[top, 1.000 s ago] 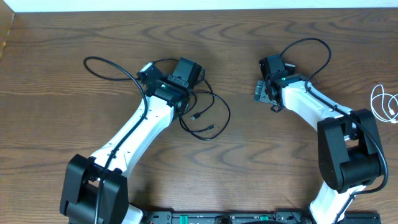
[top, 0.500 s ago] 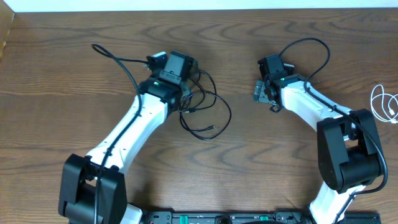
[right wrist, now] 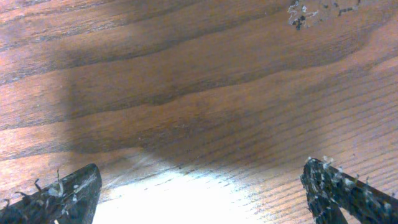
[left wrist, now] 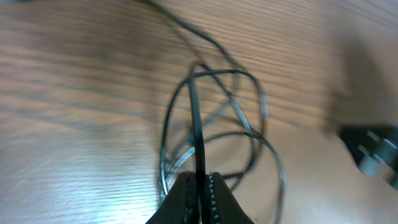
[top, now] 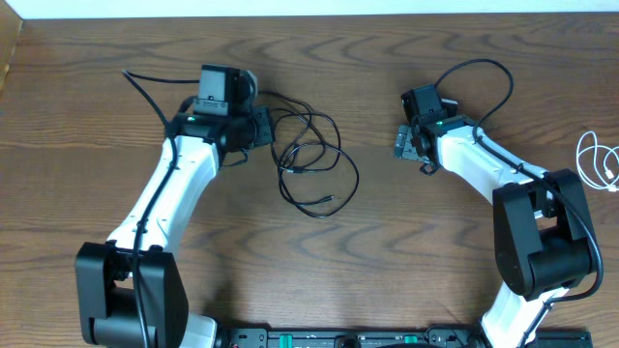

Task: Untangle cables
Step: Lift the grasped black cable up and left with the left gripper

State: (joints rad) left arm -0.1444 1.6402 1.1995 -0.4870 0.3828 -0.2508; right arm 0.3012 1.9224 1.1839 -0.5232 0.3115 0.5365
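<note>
The black cable [top: 302, 169] has shifted since a second ago: its upper strands, then bunched beneath the left arm's wrist, are now drawn out toward 9 o'clock, while the lower loop with its small plug end lies about where it was. It sits a little toward 11 o'clock of the table's [top: 435, 261] middle, still as several overlapping loops that cross one another in more than one place. The left pincer [top: 257, 128] has swung from above the tangle to its 10 o'clock side. In the left wrist view, motion-blurred, the left pincer [left wrist: 200, 183] is closed tight on a single strand of the black cable [left wrist: 198, 124], which runs straight up from the fingertips into the crossing loops. The white cable [top: 598, 162] lies well apart at the table's 3 o'clock edge, coiled in small loops and partly cut off by the frame. It touches nothing black, so I judge the two cords already separated. The right pincer [top: 414, 145] hangs at about 3 o'clock of the black tangle, apart from it. Its own camera shows the right pincer [right wrist: 200, 180] spread wide with only bare wood between the fingers. What is left, as I read it, is opening out the black cord's own loops, and that work looks barely started.
</note>
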